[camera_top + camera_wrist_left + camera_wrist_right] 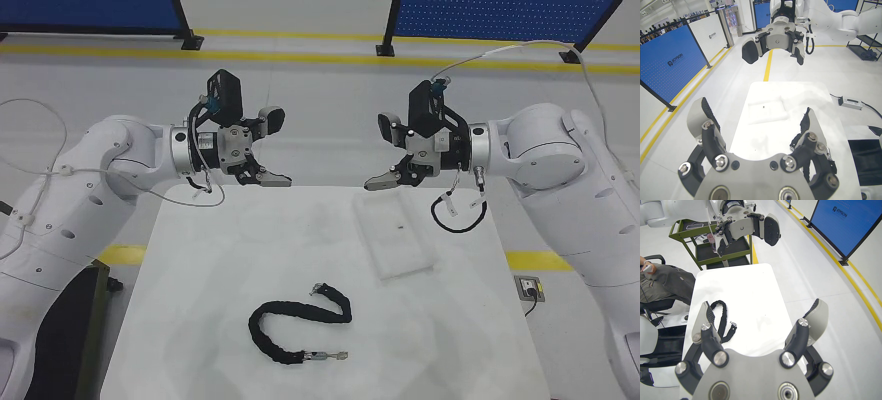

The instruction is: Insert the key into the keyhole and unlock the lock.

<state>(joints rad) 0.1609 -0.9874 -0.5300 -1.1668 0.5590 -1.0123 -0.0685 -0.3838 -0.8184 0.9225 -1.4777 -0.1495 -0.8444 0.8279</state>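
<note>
Right gripper [761, 302] partly hides cable lock [724, 313]

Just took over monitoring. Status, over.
Left hand open, right hand open, both raised at far edge of white table. Black fabric-sheathed cable lock lies ungripped mid-table. Nothing blocks it.

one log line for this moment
left gripper open, near far table edge | right gripper open, likewise | cable lock on table, untouched | stage: pre-grasp

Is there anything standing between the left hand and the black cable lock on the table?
Nothing visible does. The left hand hangs open by the table's far edge, and only bare table lies between it and the cable lock.
</note>
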